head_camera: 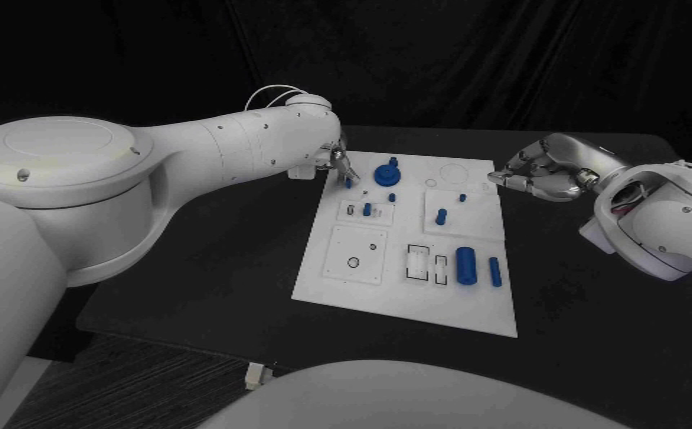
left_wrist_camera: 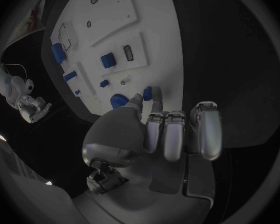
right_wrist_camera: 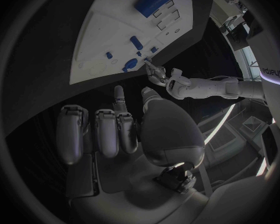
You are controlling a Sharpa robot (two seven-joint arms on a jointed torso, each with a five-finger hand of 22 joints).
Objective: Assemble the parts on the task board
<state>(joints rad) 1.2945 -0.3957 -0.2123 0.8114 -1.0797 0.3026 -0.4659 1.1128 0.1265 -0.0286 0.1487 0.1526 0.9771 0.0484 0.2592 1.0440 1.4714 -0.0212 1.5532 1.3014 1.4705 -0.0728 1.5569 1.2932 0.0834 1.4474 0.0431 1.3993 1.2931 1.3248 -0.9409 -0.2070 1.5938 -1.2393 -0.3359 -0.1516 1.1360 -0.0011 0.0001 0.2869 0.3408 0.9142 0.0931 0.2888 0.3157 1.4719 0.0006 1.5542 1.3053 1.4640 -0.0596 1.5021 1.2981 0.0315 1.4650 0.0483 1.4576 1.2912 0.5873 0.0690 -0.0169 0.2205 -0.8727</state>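
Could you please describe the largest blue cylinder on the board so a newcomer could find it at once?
Start at the white task board. On its near right part lies the large blue cylinder, beside a thinner blue rod; it is the thickest blue piece there.

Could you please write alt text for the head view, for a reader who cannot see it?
The left robot hand reaches to the far left corner of the white task board, beside a small blue part. The right robot hand hovers off the board's far right edge, fingers curled, holding nothing.
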